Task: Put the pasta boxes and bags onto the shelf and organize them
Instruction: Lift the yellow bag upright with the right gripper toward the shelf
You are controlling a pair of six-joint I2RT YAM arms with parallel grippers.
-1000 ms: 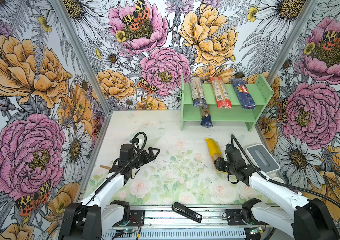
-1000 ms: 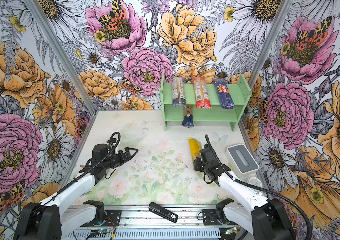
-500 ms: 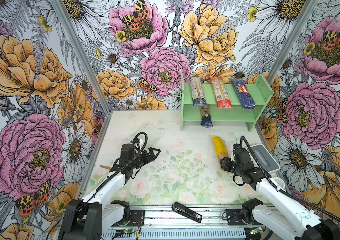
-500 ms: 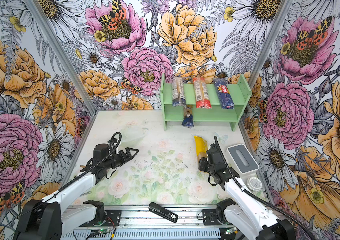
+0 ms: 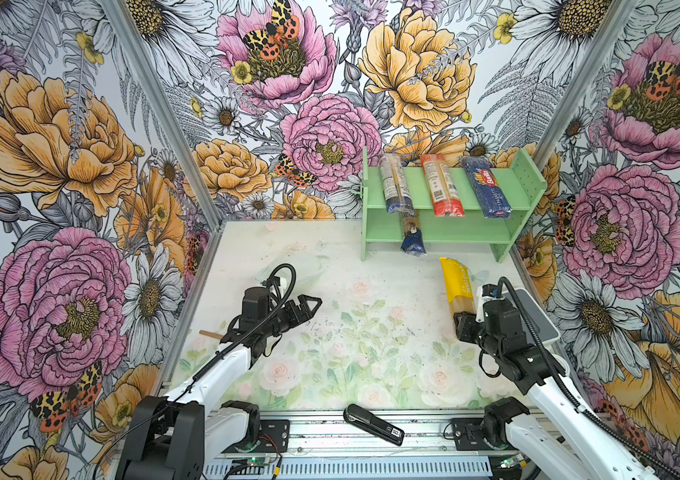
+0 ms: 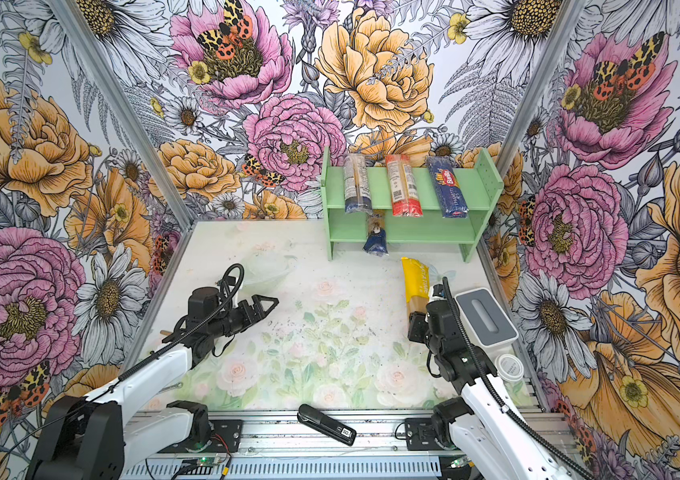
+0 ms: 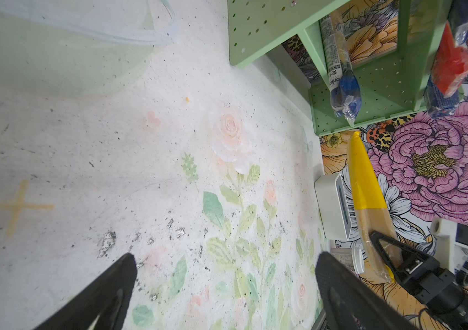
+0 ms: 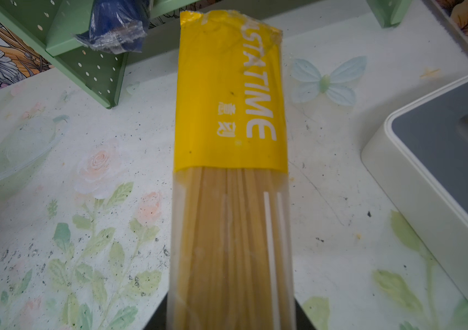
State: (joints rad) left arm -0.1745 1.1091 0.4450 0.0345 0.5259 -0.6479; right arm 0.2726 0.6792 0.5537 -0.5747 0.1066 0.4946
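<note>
Floral-printed worktop [image 5: 371,340] stretched between patterned walls, with the shelf [image 5: 531,183] against the back wall on the right. Just in front of it, the yellow pack [image 5: 456,286] pointed lengthwise at the lower tier, its yellow end short of the shelf's front edge and apart from it. The right pincer [image 5: 468,323] was clamped on the pack's clear end, spaghetti filling the right wrist view [image 8: 231,143]; whether the far end touched the worktop could not be told.

Close on the pack's right sat a white-grey box [image 6: 484,318], leaving a narrow lane beside the right arm. On the lower tier the blue-gold pack [image 5: 411,232] lay near the left panel, its blue end jutting past the front edge; bare green board ran to its right. The top tier carried 3 packs side by side with gaps between: clear and dark blue [image 5: 394,183], red-ended [image 5: 440,187] and Barilla [image 5: 488,187], all overhanging the front edge.

Well apart on the left, the left pincer [image 7: 227,263] hovered with its fingers spread wide, holding nothing. A black stapler-like object [image 5: 373,424] lay on the front rail.
</note>
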